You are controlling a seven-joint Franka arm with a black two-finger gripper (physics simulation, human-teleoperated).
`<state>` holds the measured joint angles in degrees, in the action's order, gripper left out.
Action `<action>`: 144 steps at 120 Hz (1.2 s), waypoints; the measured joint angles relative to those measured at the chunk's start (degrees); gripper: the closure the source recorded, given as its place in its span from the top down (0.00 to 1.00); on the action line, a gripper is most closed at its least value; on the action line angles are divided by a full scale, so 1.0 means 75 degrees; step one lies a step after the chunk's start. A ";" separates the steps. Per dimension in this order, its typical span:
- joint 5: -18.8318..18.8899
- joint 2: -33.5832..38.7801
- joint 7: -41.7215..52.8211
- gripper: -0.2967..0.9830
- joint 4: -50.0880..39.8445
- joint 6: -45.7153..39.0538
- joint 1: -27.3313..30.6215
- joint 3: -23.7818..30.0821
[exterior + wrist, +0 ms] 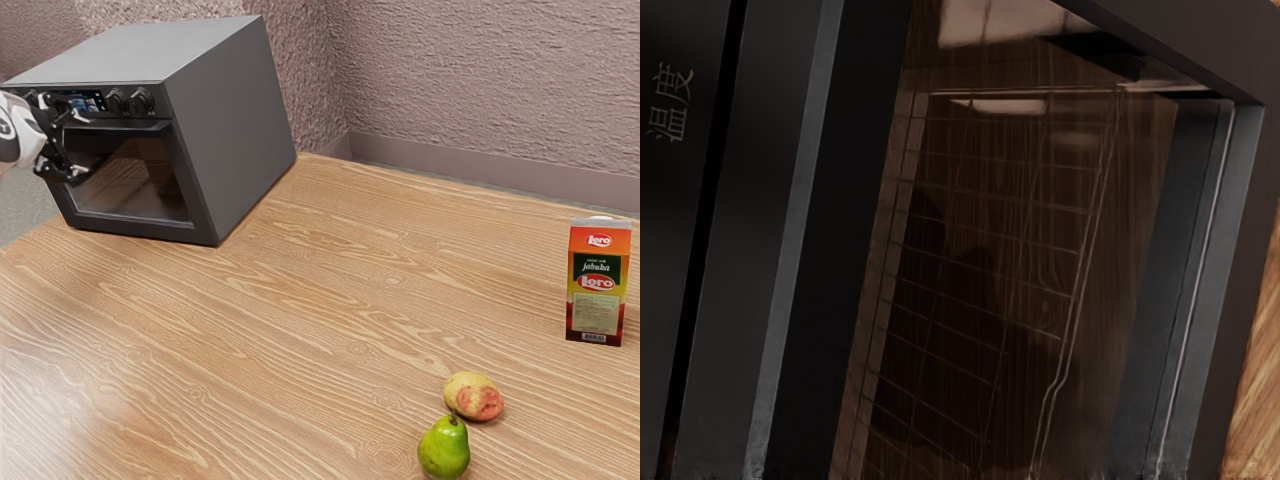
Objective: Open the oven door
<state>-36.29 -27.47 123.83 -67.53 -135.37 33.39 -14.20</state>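
Our gripper (84, 148) is upper L in the ext. view, fingers spread, nothing pinched, by the front of the oven door (150, 185). Door's upper L too & looks shut. Best hold: the handle (125, 127), i.e. the bar along its top edge, below the knobs (143, 99). Prob. rigid, hinged low, moderately heavy, so we'd pull out & down in an arc; the glass (990, 230) is likely slick & fragile, no pushing there. Farther out: pear (444, 448), lower R; carton (597, 285), far R.

The oven (232, 125) looks matt, window (145, 180) glossy, table (260, 340) wooden.
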 joint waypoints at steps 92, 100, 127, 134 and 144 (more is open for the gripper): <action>0.2631 0.9818 -0.0880 0.75 -0.7273 0.0303 0.0623 0.1668; 0.3205 0.9177 -0.1445 0.76 -0.4414 0.1374 0.1429 0.3619; 0.2595 0.5693 -0.5994 0.76 -0.1545 0.5826 0.7172 1.0159; 0.2506 0.5592 -0.7105 0.77 -0.2109 0.6328 0.7710 1.0898; 0.2436 0.5565 -0.8514 0.77 -0.2360 0.6823 0.7914 1.1198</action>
<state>-18.02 14.27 59.98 -85.23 -84.19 92.74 69.79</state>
